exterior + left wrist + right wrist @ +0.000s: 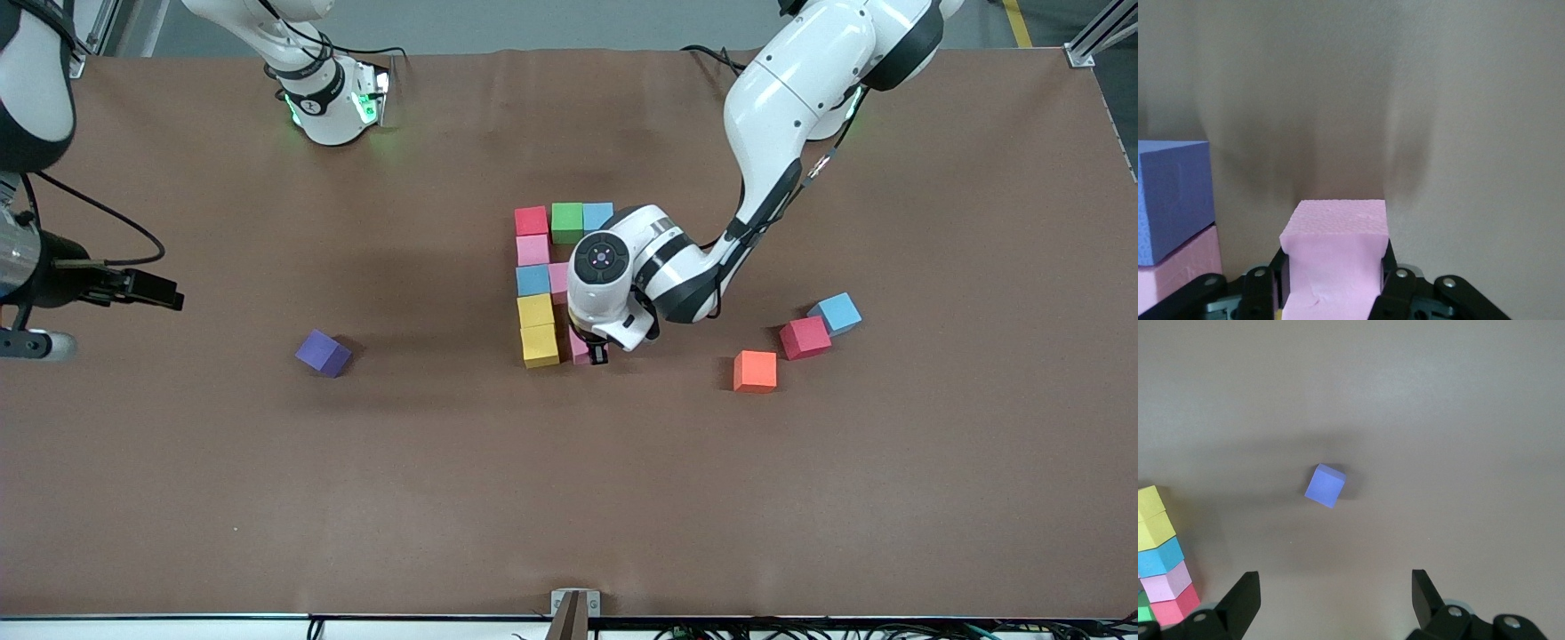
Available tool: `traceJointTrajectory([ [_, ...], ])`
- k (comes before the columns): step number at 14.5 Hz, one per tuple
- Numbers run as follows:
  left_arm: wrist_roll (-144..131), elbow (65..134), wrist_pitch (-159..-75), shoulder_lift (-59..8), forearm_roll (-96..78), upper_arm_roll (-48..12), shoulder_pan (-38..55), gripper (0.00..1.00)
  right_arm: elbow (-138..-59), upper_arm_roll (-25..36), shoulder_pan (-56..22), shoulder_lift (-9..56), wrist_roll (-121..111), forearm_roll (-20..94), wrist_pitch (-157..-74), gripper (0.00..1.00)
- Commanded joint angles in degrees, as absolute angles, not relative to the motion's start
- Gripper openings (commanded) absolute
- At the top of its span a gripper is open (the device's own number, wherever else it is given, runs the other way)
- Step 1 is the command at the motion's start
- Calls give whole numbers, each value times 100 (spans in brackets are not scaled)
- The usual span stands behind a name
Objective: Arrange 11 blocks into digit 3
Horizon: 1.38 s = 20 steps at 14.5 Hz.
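The blocks are small matte foam cubes of equal size; the digit 3 (539, 289) stands partly built at mid-bench. Its column, farthest from the front camera to nearest, runs red block (531, 220), pink block (532, 250), blue block (532, 280), then two yellow blocks (537, 328), all touching. A green block (566, 221) and a light blue block (597, 215) extend from the red one toward the left arm's end; a second pink block (558, 277) touches the column's blue one, partly hidden by the arm.

The left pincer (594, 353) is clamped on a third pink block (1333, 263) just beside the nearest yellow block; whether it rests on the bench cannot be told. The right pincer (1335, 603) waits with its jaws spread wide, holding nothing, above the right arm's end of the bench.

Loose blocks: a purple block (323, 353) toward the right arm's end; an orange block (755, 371), a crimson block (805, 337) and another blue block (836, 313) toward the left arm's end, the last two touching.

The bench (267, 480) is covered in plain brown matte material; cables (711, 629) run along its edge nearest the front camera.
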<state>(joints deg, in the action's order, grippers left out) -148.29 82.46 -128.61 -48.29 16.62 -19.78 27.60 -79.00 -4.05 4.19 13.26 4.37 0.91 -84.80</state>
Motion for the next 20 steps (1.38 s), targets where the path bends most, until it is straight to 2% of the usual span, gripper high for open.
traceJointTrajectory([
  [1,-14880,8034,-13008,-5054,1600,-1837,2944,30,-8306,-633,563,1037,510,-114,-8605,100],
  [4,-14871,7884,-13017,-5141,1600,-1811,2997,31,-8297,-607,449,949,510,-123,-8596,100],
  [8,-14871,7752,-13061,-5229,1600,-1732,3102,32,-8306,-27,-201,879,510,-123,-8613,100],
  [12,-14854,7726,-13175,-5265,1608,-1723,3129,33,-8297,-26,-158,879,492,-114,-8622,100],
  [14,-14845,7717,-13184,-5265,1608,-1662,3155,36,-8262,-26,-150,879,492,-106,-8631,100],
  [15,-14845,7717,-13184,-5265,1608,-1635,3173,40,-8253,-52,-71,879,475,-88,-8648,100],
  [16,-14827,7717,-13184,-5256,1608,-1626,3182,61,-8253,-157,86,879,466,-53,-8675,100],
  [17,-14827,7717,-13175,-5247,1617,-1617,3182,100,-8253,-254,149,879,466,-61,-8684,100],
  [20,-14818,7734,-13052,-5081,1643,-1608,3182,100,-8244,-378,255,870,466,-70,-8728,100],
])
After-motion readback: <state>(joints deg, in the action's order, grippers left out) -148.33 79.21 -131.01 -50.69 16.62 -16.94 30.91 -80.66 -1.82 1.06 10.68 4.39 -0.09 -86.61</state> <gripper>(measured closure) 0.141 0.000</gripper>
